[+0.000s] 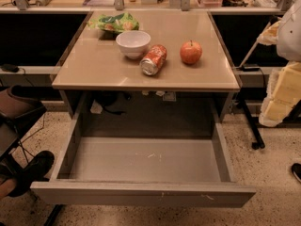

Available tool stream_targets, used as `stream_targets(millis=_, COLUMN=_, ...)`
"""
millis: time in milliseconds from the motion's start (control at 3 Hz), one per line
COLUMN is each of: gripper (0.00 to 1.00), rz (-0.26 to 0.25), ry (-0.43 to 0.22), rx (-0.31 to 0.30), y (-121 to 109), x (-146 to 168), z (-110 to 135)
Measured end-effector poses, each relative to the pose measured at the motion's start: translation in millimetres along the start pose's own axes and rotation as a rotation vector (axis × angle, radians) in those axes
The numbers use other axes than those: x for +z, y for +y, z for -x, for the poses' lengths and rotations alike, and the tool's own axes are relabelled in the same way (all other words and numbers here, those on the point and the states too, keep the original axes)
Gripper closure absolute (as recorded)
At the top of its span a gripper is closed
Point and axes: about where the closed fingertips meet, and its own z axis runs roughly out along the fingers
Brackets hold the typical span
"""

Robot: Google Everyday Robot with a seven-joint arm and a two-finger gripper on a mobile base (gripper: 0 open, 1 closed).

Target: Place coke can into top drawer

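The coke can [153,60] lies on its side on the tan tabletop [94,69], near the front edge, with a silver end facing the front. The top drawer [141,194] is pulled fully out below the tabletop, and its grey inside is bare. My gripper is partly in view. Only white and yellowish parts of it show at the right edge, off to the side of the table and well away from the can.
A white bowl [133,43] stands just left of and behind the can, and a red apple [190,52] stands to the can's right. A green chip bag [115,22] lies at the back left. A dark chair [16,109] and a shoe [33,171] are at the left.
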Motion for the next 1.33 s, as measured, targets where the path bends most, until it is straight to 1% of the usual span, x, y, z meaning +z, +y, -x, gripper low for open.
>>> stream_targets(millis=333, gripper=0.00, rz=0.000, ry=0.000, rx=0.000, y=0.0, x=0.0, z=0.0)
stream_targets(millis=667, gripper=0.00, rz=0.013, ry=-0.003, rx=-0.016, y=-12.2, x=3.1, z=6.8)
stream_targets(millis=1000, gripper=0.00, rz=0.051, ry=0.009, rx=-0.051, y=-55.4, x=20.8, z=22.4)
stream_targets(millis=1333, gripper=0.00, rz=0.089, ry=-0.024, rx=-0.082, y=-102.3, x=43.5, z=47.1)
